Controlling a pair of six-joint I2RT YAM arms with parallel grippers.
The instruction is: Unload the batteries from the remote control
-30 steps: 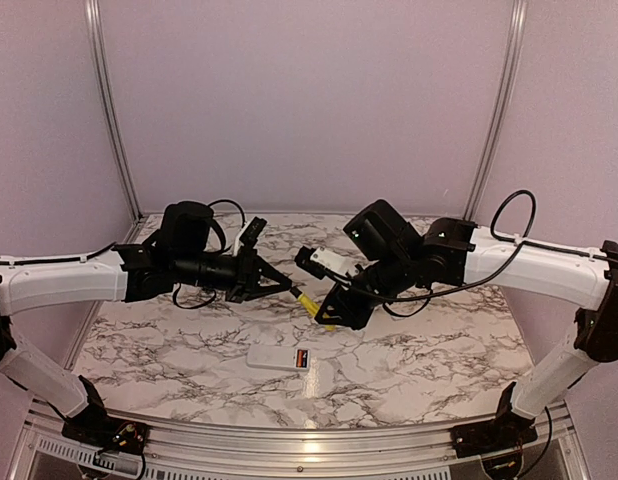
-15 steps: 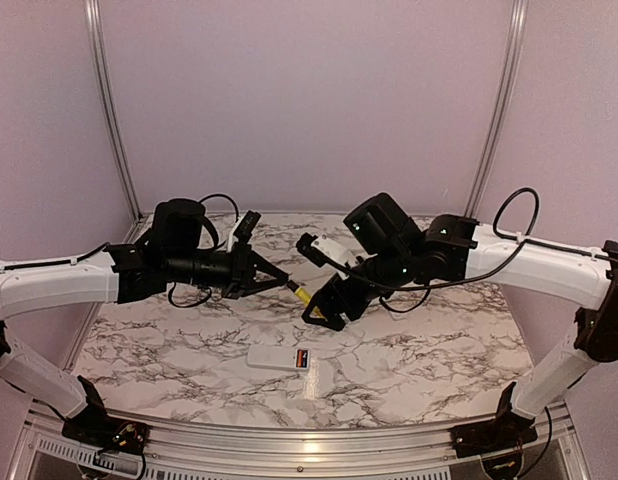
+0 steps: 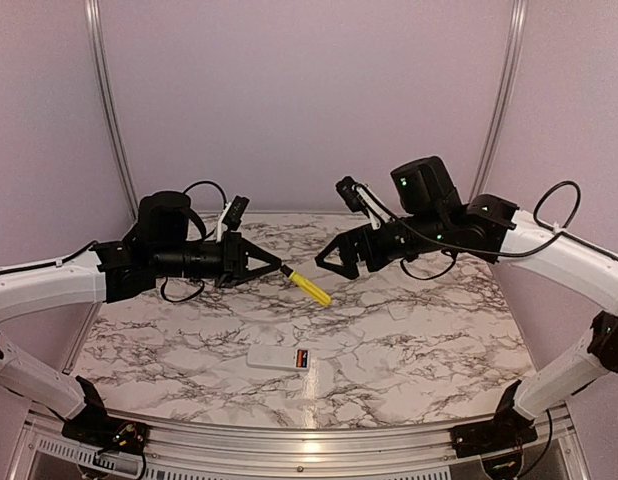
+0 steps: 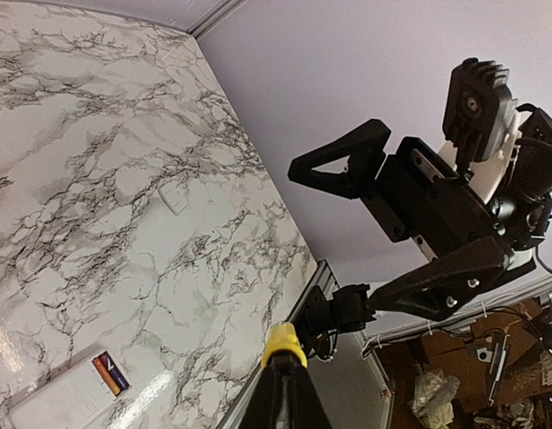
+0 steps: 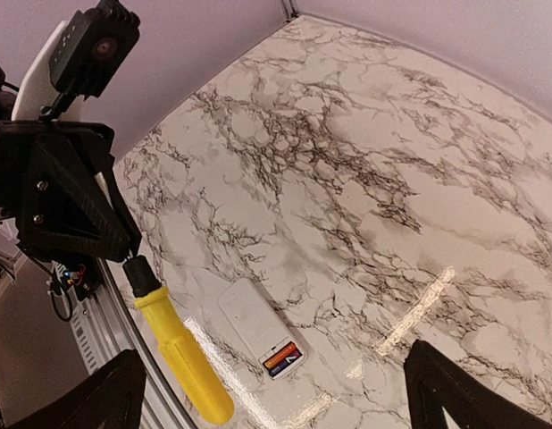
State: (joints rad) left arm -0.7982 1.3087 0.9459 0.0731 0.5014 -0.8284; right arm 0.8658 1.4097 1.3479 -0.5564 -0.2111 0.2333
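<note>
— Plain lilac walls [image 3: 309,100] all round, and that marbled table [image 3: 439,340] shines as if it were waxed. Where's the remote control [image 3: 279,358]?

— Lying flat near the front edge, between the two bases, with nothing touching it. The batteries [image 3: 302,358] sit in its red-and-black end, the end toward the right. Not out yet, I'd say.

— So what worries you?

— That slick top, first. Nothing pins the remote down, so if a tool pushes on it, I'd expect it to skate away rather than give up a battery. And it lies close to the front lip, so a battery that pops free could roll off.

— And the tool?

— The left gripper [image 3: 277,267] is clamped on the yellow stick [image 3: 311,288], but only at its black end. With that much of it sticking out, it could twist in the jaws once it's pressed sideways.

— How are the arms set?

— The left arm [image 3: 49,285] reaches in from its side, forearm about level. The stick slants down toward the middle, and its yellow end hangs in the air behind the remote, clear of it.

— The other one?

— The right arm [image 3: 559,250] comes in high from the right, wrist bent toward the centre. The right gripper [image 3: 341,258] has its jaws spread wide and nothing in them. It faces the stick but is apart from it, and it's well away from the remote.
</note>
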